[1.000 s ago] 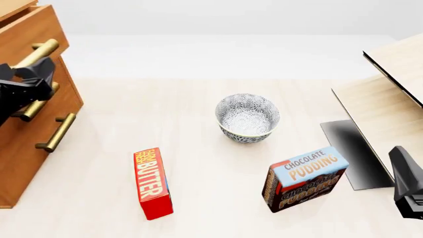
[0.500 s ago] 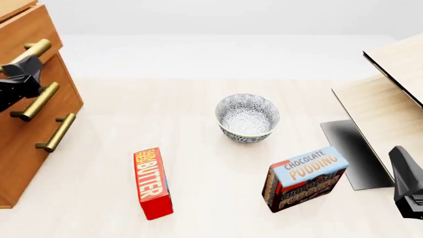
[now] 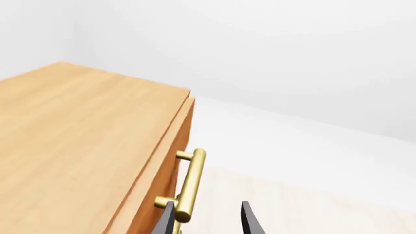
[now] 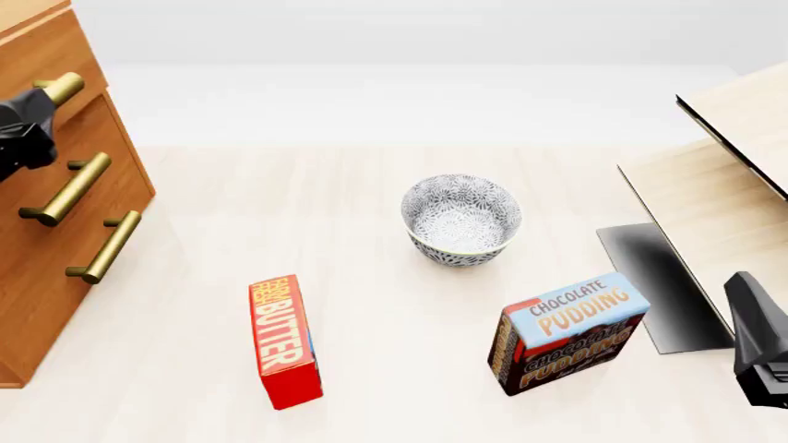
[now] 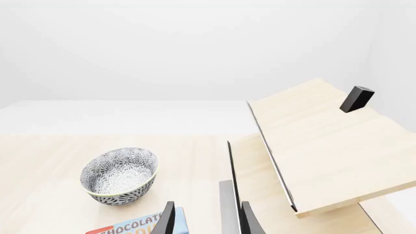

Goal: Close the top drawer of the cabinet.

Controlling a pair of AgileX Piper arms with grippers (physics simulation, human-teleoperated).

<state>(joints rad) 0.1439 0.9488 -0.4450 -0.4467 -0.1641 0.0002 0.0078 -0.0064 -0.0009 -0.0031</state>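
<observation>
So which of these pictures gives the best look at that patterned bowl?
The front view: the bowl sits whole mid-table, its patterned rim, inside and outer wall all showing. The right wrist view also shows it complete, but off to one side. The left wrist view misses it entirely.

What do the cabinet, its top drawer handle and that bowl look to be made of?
The cabinet looks like warm-brown wood with a matte finish: its top looks smooth and plain in the left wrist view. The top drawer handle looks like brass, a golden bar with a soft sheen. The bowl looks like glazed ceramic, white with a dense dark pattern, though a render leaves that open.
</observation>
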